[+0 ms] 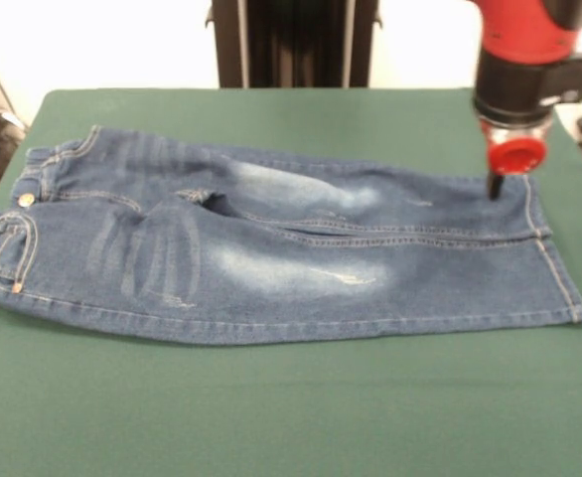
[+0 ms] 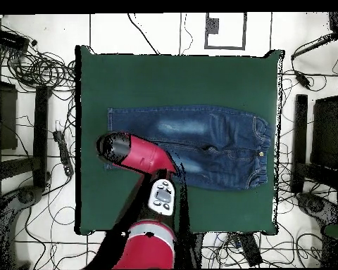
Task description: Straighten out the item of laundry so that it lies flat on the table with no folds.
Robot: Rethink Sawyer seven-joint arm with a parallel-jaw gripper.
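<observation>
A: Denim, blue and faded: the small pair of jeans lies spread lengthwise across the dark green felt-covered bench, legs side by side.

B: And the red-and-black gripper?

A: At the upper leg's hem. Whether its jaws are clenched, I cannot tell.

Two cameras, one low and close, one high and wide.

We look from the front view across the dark green felt-covered table, near enough that its edges are cropped; the overhead view looks straight down, taking in the whole table and cabled floor. We find both share the small faded blue denim jeans.
</observation>
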